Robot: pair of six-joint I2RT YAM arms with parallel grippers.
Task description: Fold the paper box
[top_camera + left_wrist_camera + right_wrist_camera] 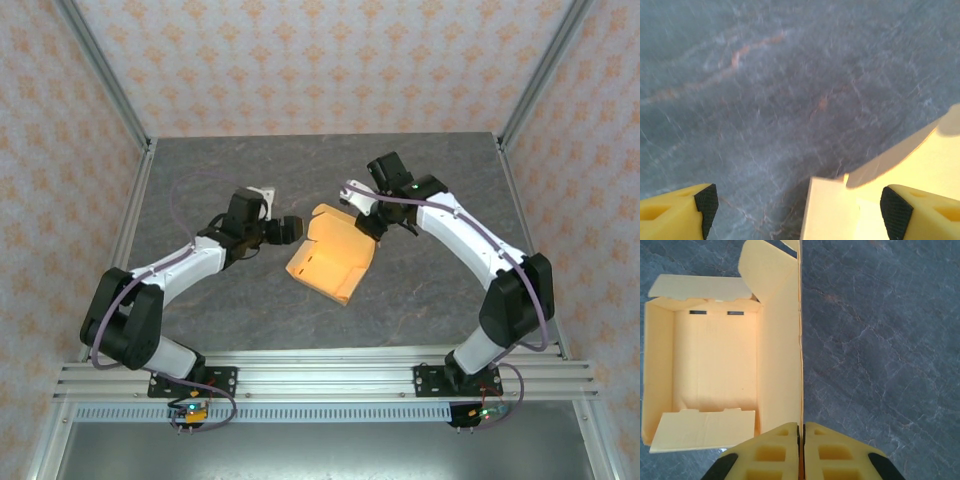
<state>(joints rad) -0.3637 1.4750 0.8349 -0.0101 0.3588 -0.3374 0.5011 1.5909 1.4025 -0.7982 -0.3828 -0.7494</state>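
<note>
The paper box (pixel 330 258) lies in the middle of the table, tan-orange and half formed, its open inside facing up. In the right wrist view the paper box (pixel 715 365) shows a floor with two slots, raised side walls and loose end flaps. My right gripper (pixel 800 440) is shut on the top edge of the box's upright right wall; from above, the right gripper (pixel 372 220) sits at the box's far right corner. My left gripper (pixel 293 230) is at the box's left edge. It stands open (pixel 800 212), with a corner of a box panel (pixel 832 210) between its fingers (pixel 706 204), untouched by them.
The dark grey marbled table (pixel 200 180) has bare room around the box on all sides. Metal frame posts (pixel 105 70) and patterned walls close in the left, right and back. The arm bases stand on a rail (pixel 320 380) along the near edge.
</note>
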